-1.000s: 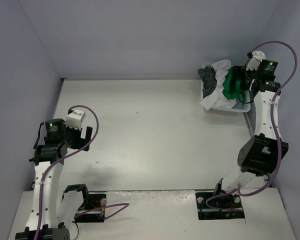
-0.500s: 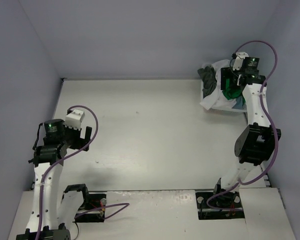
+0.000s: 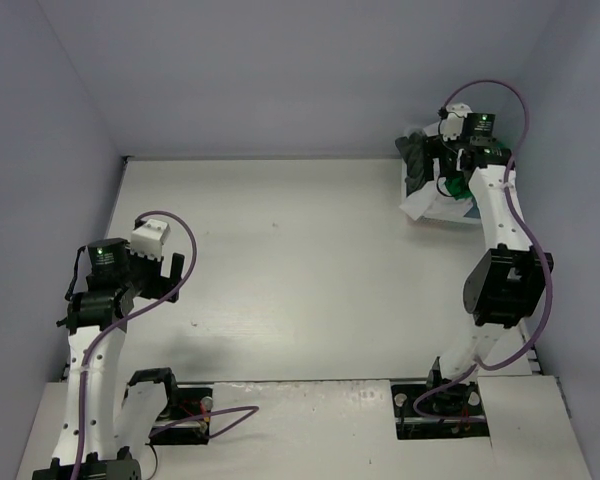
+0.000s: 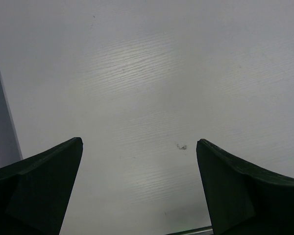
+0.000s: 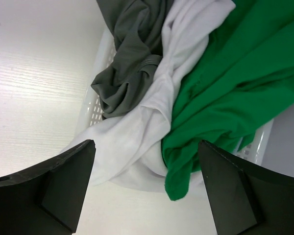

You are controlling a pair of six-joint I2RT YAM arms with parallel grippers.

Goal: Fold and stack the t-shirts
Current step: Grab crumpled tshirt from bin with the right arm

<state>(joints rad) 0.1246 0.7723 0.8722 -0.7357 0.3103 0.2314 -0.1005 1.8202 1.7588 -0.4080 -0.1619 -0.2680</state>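
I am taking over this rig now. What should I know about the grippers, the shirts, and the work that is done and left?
Left gripper: open, empty, above the bare table.
Right gripper: open, empty, above the basket.
Shirts: the white shirt, dark grey shirt and green shirt lie crumpled together in the basket at the table's far right; the white one hangs over the rim.
Done: nothing folded or stacked.
Left: take out each shirt, fold it, stack them.

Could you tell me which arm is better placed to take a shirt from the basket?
Right: the right gripper hovers open over the white shirt, grey shirt and green shirt in the basket; the left gripper is above bare table.
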